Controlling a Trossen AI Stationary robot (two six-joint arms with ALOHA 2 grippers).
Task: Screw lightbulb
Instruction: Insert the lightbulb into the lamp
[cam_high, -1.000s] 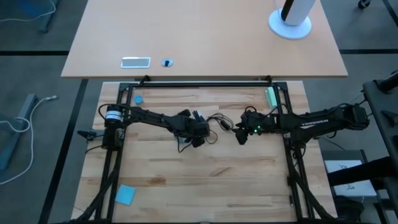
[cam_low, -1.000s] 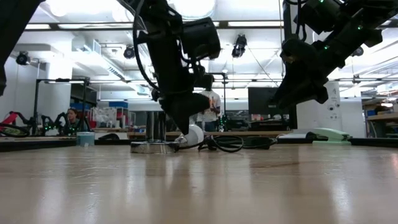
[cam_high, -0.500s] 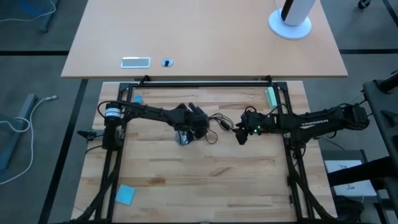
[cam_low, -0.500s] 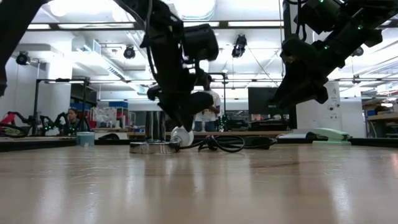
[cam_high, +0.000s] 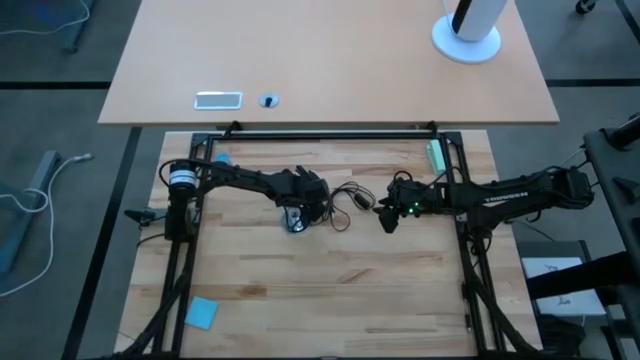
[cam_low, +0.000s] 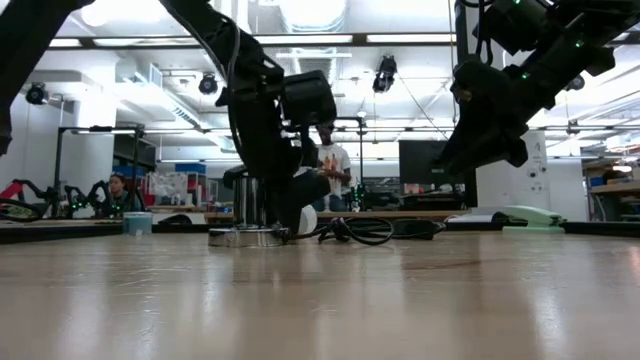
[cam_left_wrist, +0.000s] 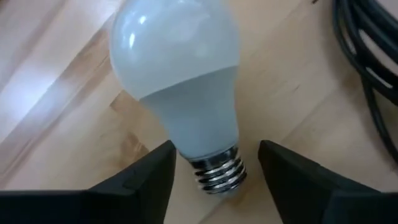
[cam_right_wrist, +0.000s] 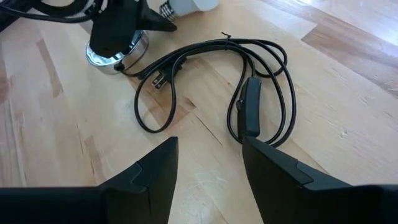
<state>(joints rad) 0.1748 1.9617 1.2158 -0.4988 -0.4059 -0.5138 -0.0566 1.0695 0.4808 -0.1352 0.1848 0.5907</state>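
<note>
My left gripper (cam_left_wrist: 214, 171) stands open around the bulb (cam_left_wrist: 180, 87), which lies on the table (cam_left_wrist: 50, 93) beside the socket (cam_right_wrist: 115, 53), its screw base between my fingers. I judge it light, smooth and breakable, best taken gently at the neck. My right gripper (cam_right_wrist: 208, 165) hangs open above the cord (cam_right_wrist: 249, 93).

high: straight down | low: table-level, level | wrists: close, downward | shared: lightbulb (cam_left_wrist: 180, 87), cord (cam_right_wrist: 249, 93)
</note>
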